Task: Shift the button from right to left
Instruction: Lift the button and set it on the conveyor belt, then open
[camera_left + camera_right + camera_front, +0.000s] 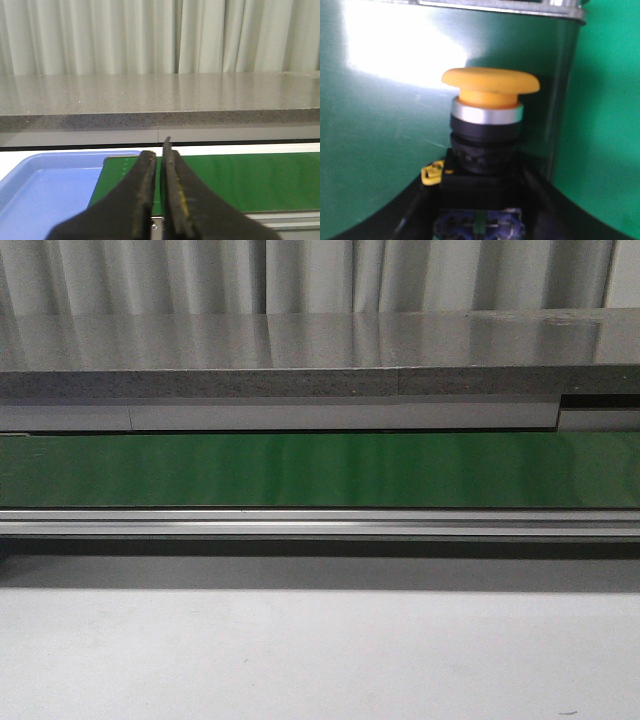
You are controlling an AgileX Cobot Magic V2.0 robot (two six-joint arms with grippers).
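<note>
No arm shows in the front view, only the green belt [320, 470] beyond the pale bench [320, 660]. In the left wrist view, the left tool [161, 172] is closed on nothing, near a blue tray [45, 190]. In the right wrist view, the right tool [480, 220] seems to clamp the button [487, 125] by its base; whether that grip is secure cannot be told, and a slack one could drop it in transit.

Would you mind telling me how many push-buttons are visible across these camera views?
1. The push-button shows only in the right wrist view, between the right gripper's jaws, above the green belt. Others may be out of view.
</note>
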